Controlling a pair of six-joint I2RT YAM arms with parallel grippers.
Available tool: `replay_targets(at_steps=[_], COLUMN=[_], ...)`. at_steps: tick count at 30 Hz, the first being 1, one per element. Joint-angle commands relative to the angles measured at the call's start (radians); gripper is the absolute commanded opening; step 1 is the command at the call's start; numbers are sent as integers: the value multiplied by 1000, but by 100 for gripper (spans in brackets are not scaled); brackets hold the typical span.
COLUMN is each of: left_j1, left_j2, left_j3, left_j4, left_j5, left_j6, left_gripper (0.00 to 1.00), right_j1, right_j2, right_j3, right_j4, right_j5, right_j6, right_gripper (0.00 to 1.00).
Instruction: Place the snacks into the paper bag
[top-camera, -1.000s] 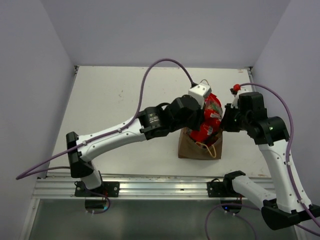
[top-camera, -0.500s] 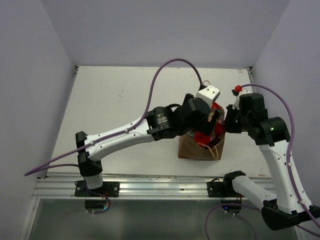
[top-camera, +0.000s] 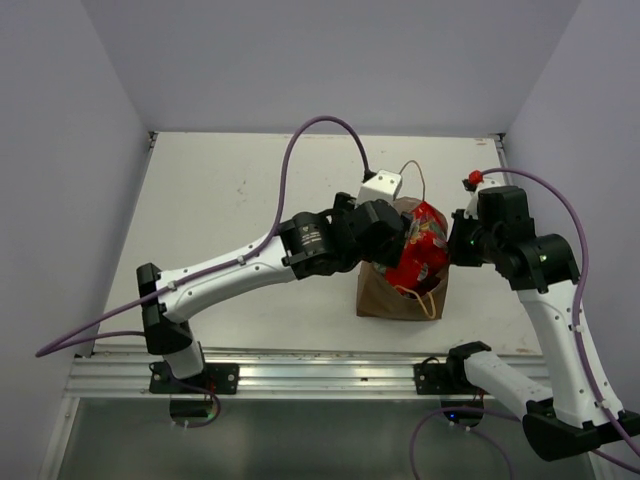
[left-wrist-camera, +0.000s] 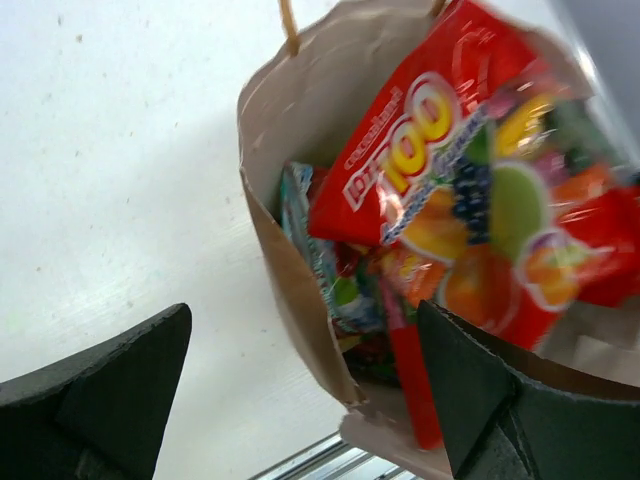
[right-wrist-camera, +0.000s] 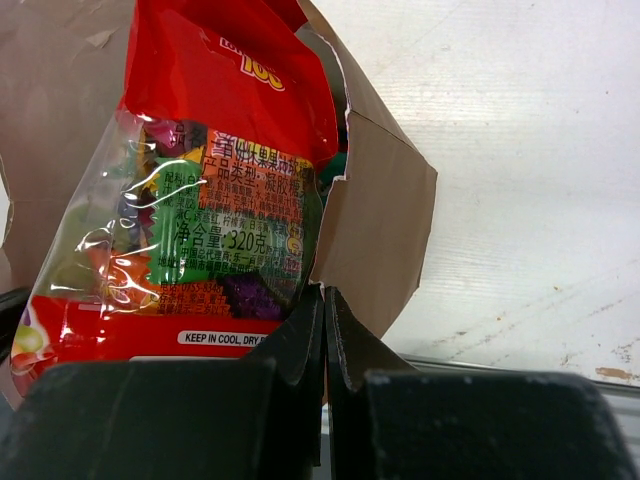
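Observation:
The brown paper bag (top-camera: 385, 297) stands near the table's front edge, its mouth open. A big red candy packet (top-camera: 422, 250) pokes out of the top, leaning right. In the left wrist view this red packet (left-wrist-camera: 450, 160) lies over other snacks, among them a teal one (left-wrist-camera: 318, 262), all inside the bag's wall (left-wrist-camera: 290, 300). My left gripper (top-camera: 390, 238) hovers at the bag's left rim; it (left-wrist-camera: 300, 395) is open wide and holds nothing. My right gripper (top-camera: 452, 248) is shut on the bag's right rim (right-wrist-camera: 375, 220), beside the red packet (right-wrist-camera: 220, 150).
White table (top-camera: 230, 200) stretches to the left and behind the bag. An aluminium rail (top-camera: 320, 375) runs along the near edge. One bag handle (top-camera: 410, 175) loops up at the back, another (top-camera: 428, 300) hangs at the front. Grey walls enclose three sides.
My left gripper opened and let go of the red candy packet, which now rests in the bag. The left arm then drew back leftward. The right arm stayed put.

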Motion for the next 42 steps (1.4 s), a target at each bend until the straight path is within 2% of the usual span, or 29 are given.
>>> replay_targets(at_steps=[1,4,6,7,9,10,11,14,17,20,23,29,33,38,42], left_j1=[28,42,47,47,48,50,51,50,50,51,51,56,74,100,109], left_j2=[-5,-22,-16,-8,-4,-5,-7,-36,-85,-108,-126,-209,-238,-327,-338], left_j3=[-65,-135,-136,-134,-134,-135,-136,-136,-102,-45,-19,-89,-154,-379,-467], left_j4=[-4,61,69,66,64,69,69,81,41,-51,-152,-293,-430,-392,-402], left_j5=[43,83,92,94,98,100,99,59,-48,-173,-249,-365,-417,-377,-346], left_j6=[-58,-43,-34,-32,-34,-34,-34,-46,-69,-95,-152,-276,-434,-499,-568], left_gripper=[97,97,92,73,44,4,0,0,0,0,0,0,0,0,0], right_j1=[5,5,5,7,5,5,5,5,5,20,86,261,335,405,427], right_j2=[-16,-16,-15,-15,-16,-15,-15,-6,19,59,114,235,295,333,338], right_j3=[25,25,28,26,23,22,17,20,52,88,129,213,232,214,178], right_j4=[55,58,56,56,58,58,59,61,64,78,101,167,210,257,279], right_j5=[-30,-30,-30,-30,-32,-33,-35,-56,-84,-115,-101,-43,-38,-26,-30], right_j6=[8,8,8,8,8,7,7,-10,-21,-24,-15,21,36,50,56], right_gripper=[0,0,0,0,0,0,0,0,0,0,0,0,0,0,0])
